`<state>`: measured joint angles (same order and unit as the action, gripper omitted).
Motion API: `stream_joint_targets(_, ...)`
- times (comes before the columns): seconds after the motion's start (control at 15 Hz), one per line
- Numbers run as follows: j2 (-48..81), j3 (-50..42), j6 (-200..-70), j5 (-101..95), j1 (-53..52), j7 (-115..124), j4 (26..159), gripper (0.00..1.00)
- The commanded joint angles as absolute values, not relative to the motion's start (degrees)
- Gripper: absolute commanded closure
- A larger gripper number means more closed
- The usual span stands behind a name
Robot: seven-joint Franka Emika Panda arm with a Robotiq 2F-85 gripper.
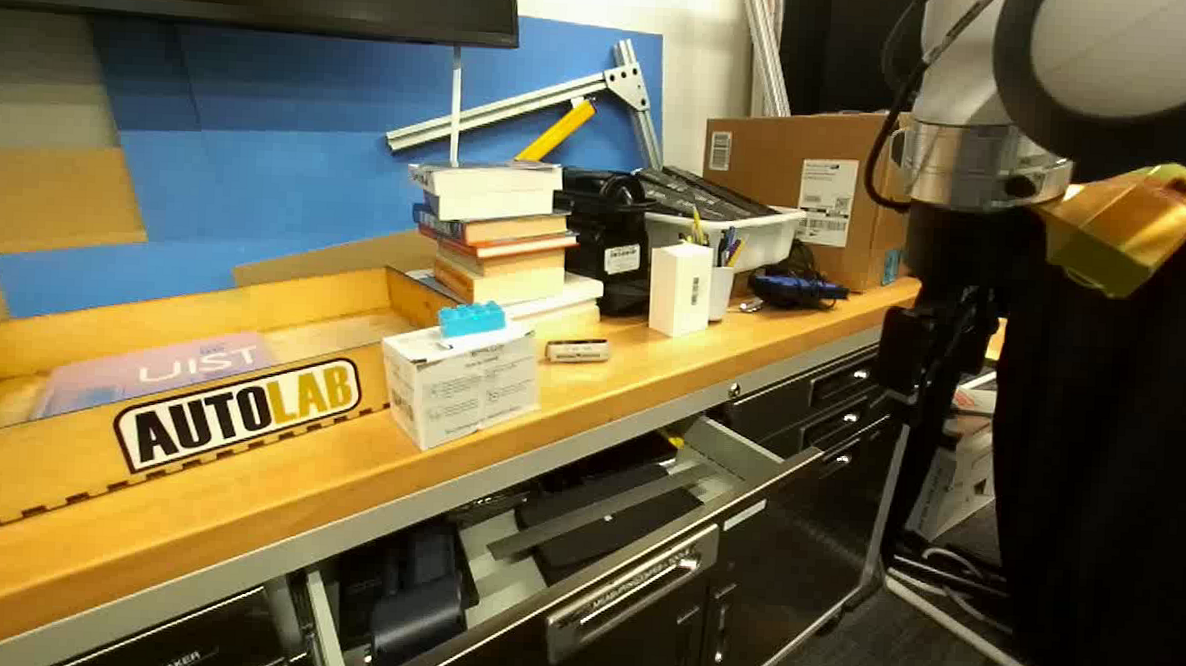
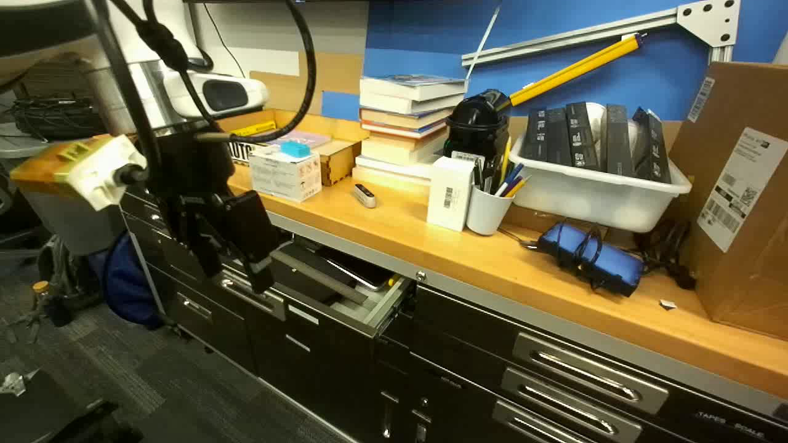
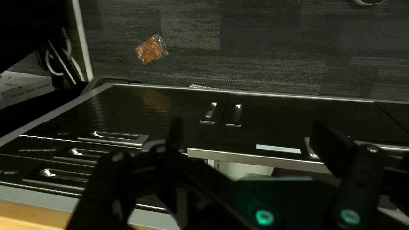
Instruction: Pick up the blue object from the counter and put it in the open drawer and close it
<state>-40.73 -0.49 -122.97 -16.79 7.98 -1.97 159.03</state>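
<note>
The light-blue block [image 1: 471,320] lies on top of a white carton [image 1: 462,387] on the wooden counter [image 1: 610,399]. The block [image 2: 295,149] shows in both exterior views and is out of the wrist view. The drawer [image 1: 632,585] below the counter is pulled open, with dark items inside. Its front edge [image 3: 243,157] also shows in the wrist view. My gripper [image 2: 237,274] points down in front of the cabinets, away from the block. In the wrist view the fingers [image 3: 247,124] stand wide apart with nothing between them, so the gripper is open.
A small grey-white device [image 1: 577,350], a stack of books [image 1: 502,234], a white box [image 1: 680,289], a pen cup [image 2: 487,210], a white bin [image 2: 591,197] and a big cardboard box [image 2: 739,203] stand on the counter. A wooden AUTOLAB tray [image 1: 67,460] is beside the carton.
</note>
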Motion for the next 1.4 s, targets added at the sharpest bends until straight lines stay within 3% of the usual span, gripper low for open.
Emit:
stream_joint_targets(0.0, -40.8, -0.9, -122.7, -17.1, 7.5, -1.7, 158.9, 0.00)
stream_joint_targets(0.4, -40.2, -0.3, -123.2, -16.9, 7.3, -0.8, 158.5, 0.00)
stream_joint_targets(0.87, -28.2, 6.1, -135.3, -2.2, -4.9, 5.0, 146.4, 0.00)
stream_joint_targets(1.33, -13.7, 12.2, -156.0, -2.5, -4.7, 15.3, 135.5, 0.00)
